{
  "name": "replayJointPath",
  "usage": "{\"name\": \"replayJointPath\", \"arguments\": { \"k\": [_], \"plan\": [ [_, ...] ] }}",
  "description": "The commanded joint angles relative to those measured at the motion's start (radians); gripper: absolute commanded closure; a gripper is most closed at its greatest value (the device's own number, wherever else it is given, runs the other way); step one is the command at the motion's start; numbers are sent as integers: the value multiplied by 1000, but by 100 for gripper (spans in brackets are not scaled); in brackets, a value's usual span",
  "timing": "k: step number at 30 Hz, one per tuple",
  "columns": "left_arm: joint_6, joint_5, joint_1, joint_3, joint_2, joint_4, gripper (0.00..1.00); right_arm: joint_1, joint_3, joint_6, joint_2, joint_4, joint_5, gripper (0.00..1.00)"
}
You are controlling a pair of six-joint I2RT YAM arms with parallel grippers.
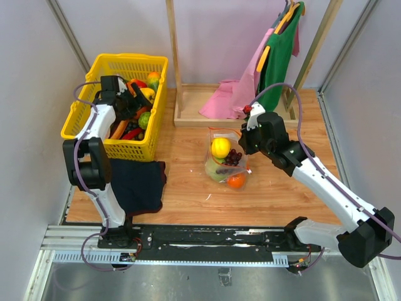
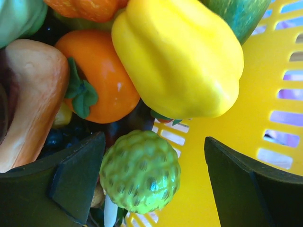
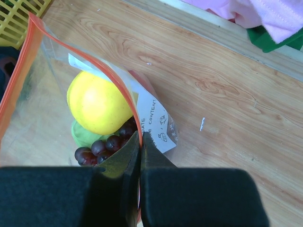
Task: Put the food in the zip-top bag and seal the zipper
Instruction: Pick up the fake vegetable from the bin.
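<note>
The clear zip-top bag point(image 1: 227, 160) lies mid-table, holding a yellow fruit point(image 3: 98, 103), purple grapes point(image 3: 100, 147), a pale green piece and an orange. My right gripper point(image 3: 141, 142) is shut on the bag's red-orange zipper strip point(image 3: 122, 87), holding the mouth up. My left gripper point(image 2: 154, 182) is open inside the yellow basket point(image 1: 108, 143), its fingers either side of a bumpy green fruit point(image 2: 140, 171). The fruit rests near the left finger, apart from the right one. A yellow pepper point(image 2: 180, 56) and an orange fruit point(image 2: 102, 75) lie just beyond. The slider tab is not visible.
The basket holds several more toy foods. A dark blue cloth point(image 1: 136, 182) lies in front of it. A wooden rack base point(image 1: 188, 106) with pink cloth point(image 1: 235, 94) and a green shirt point(image 1: 279, 53) stands behind the bag.
</note>
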Motion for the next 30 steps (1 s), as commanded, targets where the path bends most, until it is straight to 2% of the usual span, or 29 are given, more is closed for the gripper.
{"name": "replayJointPath", "arguments": {
  "k": [1, 10, 15, 20, 24, 30],
  "plan": [
    [-135, -16, 23, -27, -68, 141, 10, -8, 3, -16, -4, 1, 9, 99],
    [-269, -21, 21, 43, 25, 221, 9, -7, 8, -24, 9, 0, 11, 99],
    [-284, -26, 21, 158, 125, 189, 9, -9, 6, -27, 17, 1, 8, 99],
    [-300, -9, 22, 221, 217, 161, 13, -10, 6, -30, 21, 3, 8, 99],
    [-295, -1, 17, 201, 241, 160, 16, -14, 2, -29, 23, 5, 5, 99],
    [-279, 29, 14, 164, 220, 165, 28, -16, 3, -27, 19, 6, -2, 99]
  ]
}}
